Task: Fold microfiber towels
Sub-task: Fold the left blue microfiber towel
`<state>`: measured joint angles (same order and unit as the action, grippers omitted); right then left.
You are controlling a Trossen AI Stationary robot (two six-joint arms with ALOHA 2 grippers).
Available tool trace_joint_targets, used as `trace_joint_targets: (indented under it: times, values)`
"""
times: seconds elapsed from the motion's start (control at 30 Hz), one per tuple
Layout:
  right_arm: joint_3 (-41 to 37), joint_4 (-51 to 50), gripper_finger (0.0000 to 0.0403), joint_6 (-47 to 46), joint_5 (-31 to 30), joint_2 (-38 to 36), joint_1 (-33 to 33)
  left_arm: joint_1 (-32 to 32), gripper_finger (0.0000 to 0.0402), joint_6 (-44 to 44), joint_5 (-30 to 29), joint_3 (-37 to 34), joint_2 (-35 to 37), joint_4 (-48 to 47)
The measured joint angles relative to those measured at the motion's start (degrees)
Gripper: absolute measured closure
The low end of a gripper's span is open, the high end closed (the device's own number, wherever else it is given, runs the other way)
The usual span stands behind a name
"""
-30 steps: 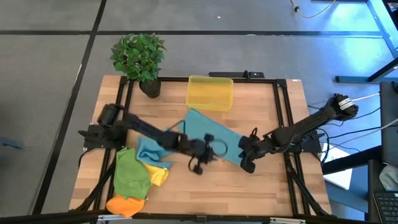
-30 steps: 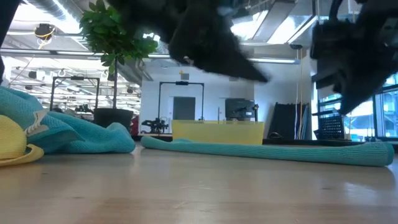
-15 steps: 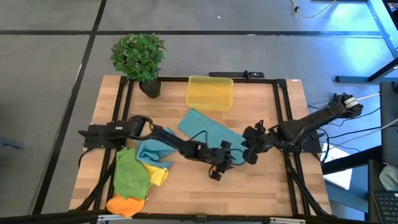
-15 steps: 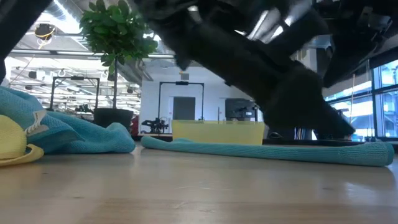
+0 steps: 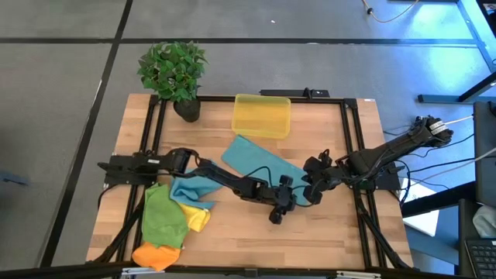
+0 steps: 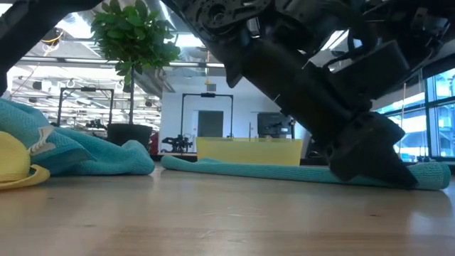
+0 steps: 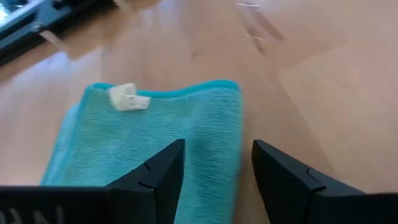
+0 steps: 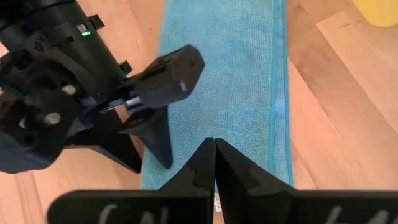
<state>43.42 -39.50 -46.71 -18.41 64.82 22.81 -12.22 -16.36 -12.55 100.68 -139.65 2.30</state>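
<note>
High view, towel: the flat teal-blue microfiber towel (image 5: pixel 260 161) lies mid-surface; the left gripper (image 5: pixel 285 200) is at its 5 o'clock corner, the right gripper (image 5: pixel 312 188) just beside.
High view, surroundings: a crumpled pile of teal, green, yellow and orange towels (image 5: pixel 172 217) lies at 8 o'clock; a potted green plant (image 5: pixel 173 71) stands at 11 o'clock.
High view, container: the translucent yellow plastic bin (image 5: pixel 261 115) at 12 o'clock looks empty.
Low view: the left arm blocks the towel's end.
Left wrist view: spread fingers (image 7: pixel 152 175) straddle the towel's edge, holding nothing.
Right wrist view: fingers (image 8: pixel 198 168) pressed together over the towel.
</note>
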Motion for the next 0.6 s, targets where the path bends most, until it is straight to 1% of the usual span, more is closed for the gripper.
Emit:
trace_joint_targets:
  times: [0.07,0.17,0.37,0.5,0.57,0.6]
  values:
    - [0.00,0.00,0.0391,0.28,0.01,0.00,0.00,0.28,0.0229,1.09,-0.37,0.00,0.00,0.18]
    - [0.00,0.02,0.0391,0.40,-0.01,0.00,0.00,0.32,0.0254,0.61,-0.44,0.00,0.00,0.18]
    - [0.00,-0.03,0.0391,0.57,-0.01,-0.11,0.00,0.51,0.0326,-0.62,1.92,-0.17,0.02,-2.04]
    - [0.00,-0.05,0.0391,2.22,-0.05,-0.11,-0.02,0.48,0.0387,-0.42,2.17,-0.20,0.02,-2.52]
    - [0.00,-0.07,0.0391,4.87,-0.08,-0.11,-0.02,0.12,0.0395,0.38,3.65,-0.17,0.10,-3.41]
    - [0.00,-0.07,0.0390,5.94,-0.13,-0.11,-0.02,0.05,0.0398,0.20,5.55,-0.17,0.50,-4.99]
